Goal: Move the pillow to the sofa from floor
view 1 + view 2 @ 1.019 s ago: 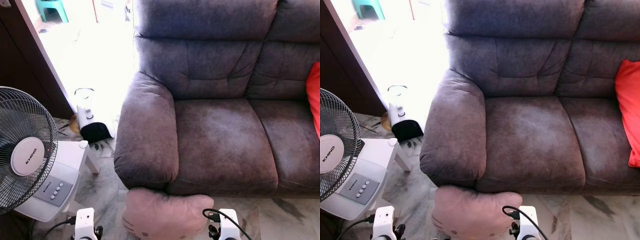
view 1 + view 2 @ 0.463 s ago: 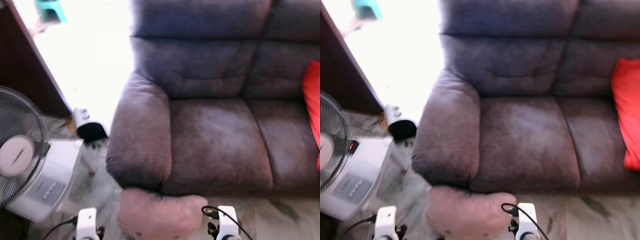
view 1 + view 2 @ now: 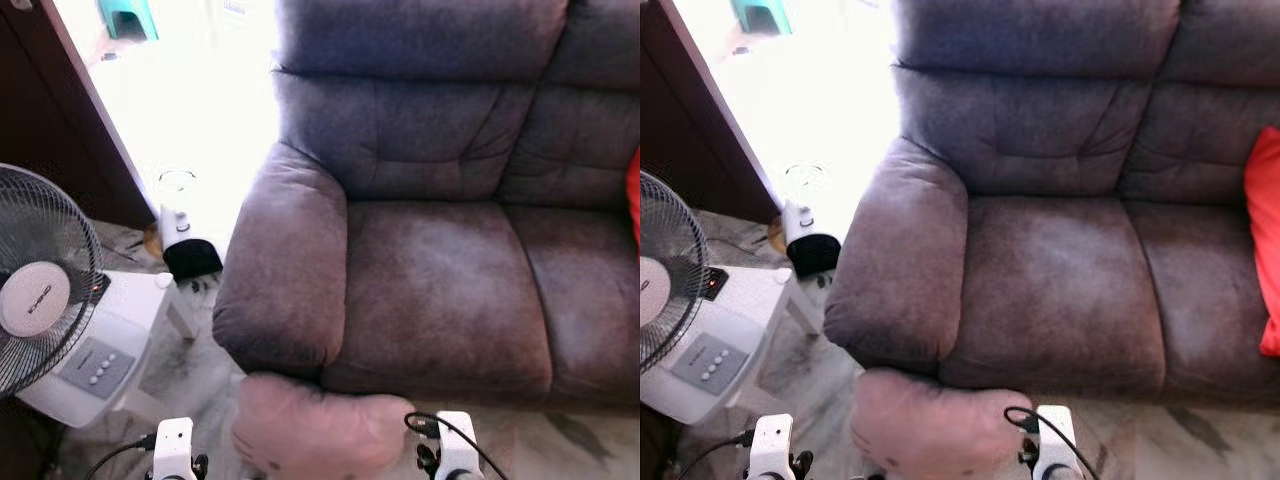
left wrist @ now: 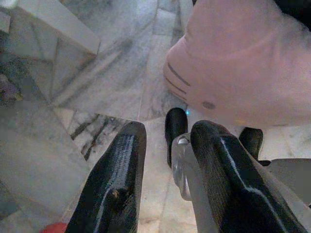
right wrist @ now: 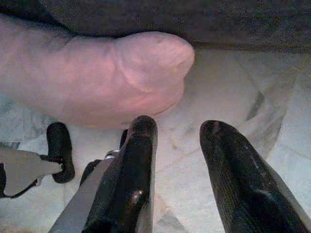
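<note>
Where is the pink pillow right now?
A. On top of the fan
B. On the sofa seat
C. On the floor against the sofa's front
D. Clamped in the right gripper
C: the pink pillow lies on the marble floor against the sofa front, both grippers open near it.

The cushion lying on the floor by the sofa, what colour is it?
The soft floor cushion is pale pink, with small dark markings near one edge; the left wrist view shows it best.

The pillow's point(image 3: 318, 430) lower part runs off the picture edge between the two arms. The red cushion point(image 3: 1267, 255) and fan point(image 3: 40, 280) are cut by side edges. Both wrist pictures crop the fingers' bases.
</note>
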`<state>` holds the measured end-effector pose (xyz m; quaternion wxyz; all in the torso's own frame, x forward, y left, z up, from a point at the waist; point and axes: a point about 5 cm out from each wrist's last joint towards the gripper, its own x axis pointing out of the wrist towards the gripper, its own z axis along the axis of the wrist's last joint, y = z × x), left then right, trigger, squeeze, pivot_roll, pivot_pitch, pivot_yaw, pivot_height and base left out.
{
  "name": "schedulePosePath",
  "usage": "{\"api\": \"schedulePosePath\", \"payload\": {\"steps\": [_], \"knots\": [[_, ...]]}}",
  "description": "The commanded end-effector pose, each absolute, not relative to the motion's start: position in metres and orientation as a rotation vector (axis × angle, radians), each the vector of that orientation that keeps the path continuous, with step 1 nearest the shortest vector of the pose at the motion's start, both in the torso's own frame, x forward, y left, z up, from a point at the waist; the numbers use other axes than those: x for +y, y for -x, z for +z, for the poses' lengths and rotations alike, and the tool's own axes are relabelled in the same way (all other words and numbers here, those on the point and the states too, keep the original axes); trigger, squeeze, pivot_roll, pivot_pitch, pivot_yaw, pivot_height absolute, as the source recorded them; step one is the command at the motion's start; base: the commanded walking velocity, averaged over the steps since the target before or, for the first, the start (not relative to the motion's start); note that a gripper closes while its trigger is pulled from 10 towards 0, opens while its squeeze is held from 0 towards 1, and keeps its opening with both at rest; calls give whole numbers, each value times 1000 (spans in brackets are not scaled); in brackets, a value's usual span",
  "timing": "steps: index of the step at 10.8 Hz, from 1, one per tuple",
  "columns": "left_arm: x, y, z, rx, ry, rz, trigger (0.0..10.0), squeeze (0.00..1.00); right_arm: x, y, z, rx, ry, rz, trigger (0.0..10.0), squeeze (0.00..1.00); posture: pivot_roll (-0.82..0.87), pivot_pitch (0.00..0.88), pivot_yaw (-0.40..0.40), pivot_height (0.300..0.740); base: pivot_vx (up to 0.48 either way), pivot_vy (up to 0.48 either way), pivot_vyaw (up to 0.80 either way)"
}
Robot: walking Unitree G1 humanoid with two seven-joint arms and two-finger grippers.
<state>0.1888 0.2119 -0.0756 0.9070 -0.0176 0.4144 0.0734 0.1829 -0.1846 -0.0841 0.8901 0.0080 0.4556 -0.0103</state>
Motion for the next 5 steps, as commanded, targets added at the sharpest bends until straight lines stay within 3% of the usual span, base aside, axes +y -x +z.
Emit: {"api": "schedulePosePath", "payload": {"steps": [1,5], "knots": [[215,-180,-79,885,49,169,10000,0,-188,-174,-88,967,-23,-31,10000,0,100,126,-32,740,0,0,0],[216,-179,-80,886,58,172,10000,0,-194,-169,-89,970,-30,-51,10000,0,99,135,-32,740,0,0,0]]}}
